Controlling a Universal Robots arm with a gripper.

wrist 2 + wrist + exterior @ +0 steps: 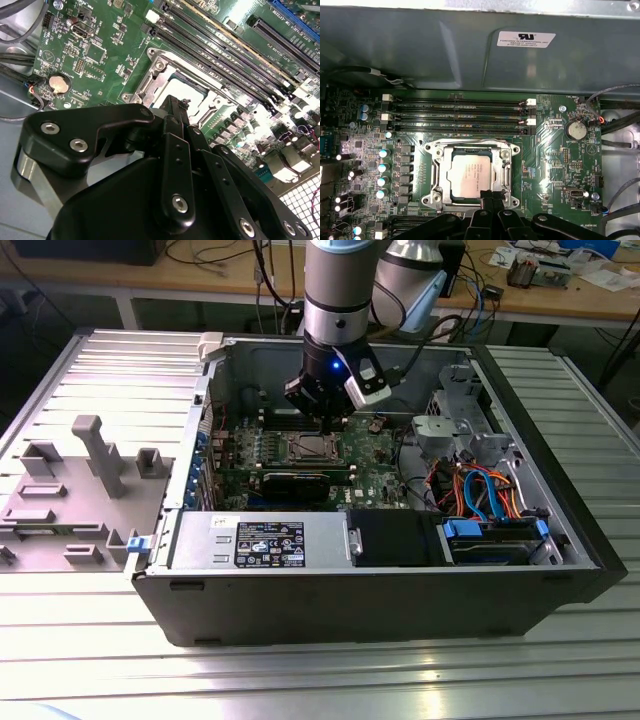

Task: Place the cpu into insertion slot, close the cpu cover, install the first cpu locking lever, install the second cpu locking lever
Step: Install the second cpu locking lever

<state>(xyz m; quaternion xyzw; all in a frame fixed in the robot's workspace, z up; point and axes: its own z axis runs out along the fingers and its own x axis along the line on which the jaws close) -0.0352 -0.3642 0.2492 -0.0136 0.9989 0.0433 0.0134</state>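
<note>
At centre of the first wrist view: cpu (471,174) seated in insertion slot (432,176), cpu cover (470,145) down around it. Levers' state unclear. At lower centre: gripper (490,196) clenched, fingertips together at the socket's edge.

My gripper (328,426) hangs inside the open computer case (400,610), just over the socket's (307,448) edge toward the exterior view's right. In the first wrist view the chip (468,173) lies in the socket with the frame plate (468,148) down around it; memory slots (457,116) run behind, coin battery (576,130) off to one side. The drive bay (490,535) sits at the exterior view's right, the power supply (260,542) along the near wall.
</note>
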